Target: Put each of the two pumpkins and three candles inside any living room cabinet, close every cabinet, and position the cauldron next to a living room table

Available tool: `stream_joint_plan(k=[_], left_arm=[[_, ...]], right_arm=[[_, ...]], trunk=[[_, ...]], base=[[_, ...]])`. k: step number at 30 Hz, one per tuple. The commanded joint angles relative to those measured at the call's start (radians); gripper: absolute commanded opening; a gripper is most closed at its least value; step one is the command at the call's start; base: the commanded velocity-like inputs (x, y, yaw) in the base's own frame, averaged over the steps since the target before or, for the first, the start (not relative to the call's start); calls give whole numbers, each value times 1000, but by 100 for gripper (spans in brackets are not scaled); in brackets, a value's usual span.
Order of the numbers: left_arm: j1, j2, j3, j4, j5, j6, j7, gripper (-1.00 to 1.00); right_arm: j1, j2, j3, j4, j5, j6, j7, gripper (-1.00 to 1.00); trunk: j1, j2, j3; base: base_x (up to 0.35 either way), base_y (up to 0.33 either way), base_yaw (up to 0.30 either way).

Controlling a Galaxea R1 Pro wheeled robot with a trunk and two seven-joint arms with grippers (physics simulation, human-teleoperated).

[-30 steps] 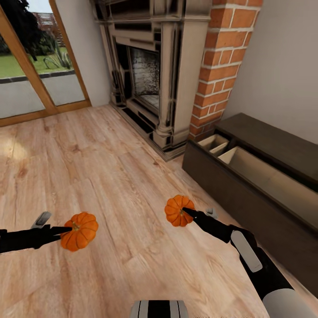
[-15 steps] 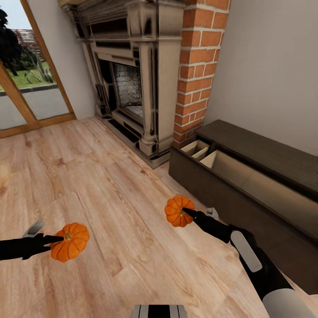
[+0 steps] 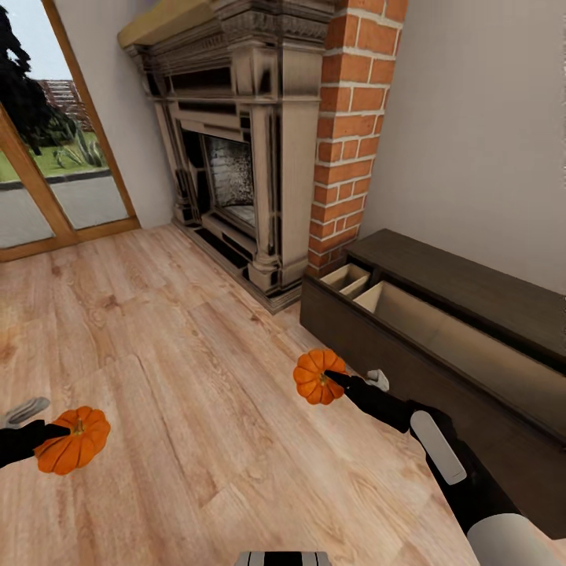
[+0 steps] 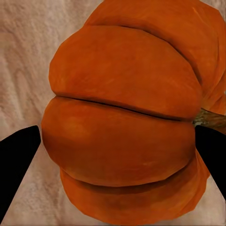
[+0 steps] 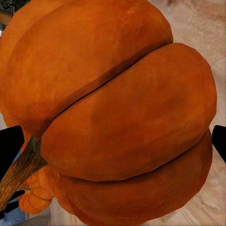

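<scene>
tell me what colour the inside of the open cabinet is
Light beige inside the dark-brown cabinet, clearest in the head view.

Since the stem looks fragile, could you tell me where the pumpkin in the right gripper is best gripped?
Across its ribbed body. The right gripper holds this pumpkin that way: black fingertips flank the broad orange flanks, and the thin, curved stem stays free, probably too slender for a firm hold.
</scene>
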Motion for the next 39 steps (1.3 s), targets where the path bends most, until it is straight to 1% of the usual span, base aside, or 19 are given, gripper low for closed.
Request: stream_joint_plan(k=[1, 6, 10, 18, 23, 30, 34, 39], left_arm=[[-1, -2, 3, -1, -8, 4, -7, -100], [-1, -4, 5, -1, -8, 4, -4, -100], [-1, -3, 7, -2, -7, 5, -3, -100], [-1, -3, 8, -2, -6, 5, -5, -100], [-1, -3, 11, -2, -6, 5, -5, -100], [-1, -3, 14, -3, -6, 5, -5, -100], [-1, -3, 15, -3, -6, 5, -5, -100], [-1, -3, 16, -2, -6, 5, -5, -100]], right_arm=[[0, -1, 1, 0, -1, 2, -3, -100], [0, -1, 1, 0, -2, 2, -3, -100], [0, -1, 1, 2, -2, 2, -3, -100], [0, -3, -1, 4, -6, 6, -3, -100], [0, -4, -3, 3, -5, 40, -3, -100], [0, -3, -3, 4, -7, 45, -3, -100], [0, -1, -6, 2, -9, 44, -1, -100], [0, -1, -9, 0, -9, 44, 0, -100]], trunk=[[-1, 0, 3], [-3, 1, 23], [-5, 2, 38], [-35, 58, 63], [-54, 93, 79], [-81, 142, 100], [-97, 170, 108], [-116, 205, 117]], base=[[0, 0, 0], [-23, 0, 0], [-255, 0, -110], [-279, 0, -264], [-44, 0, -279], [-36, 0, -274], [-229, 0, -202], [-53, 0, -183]])
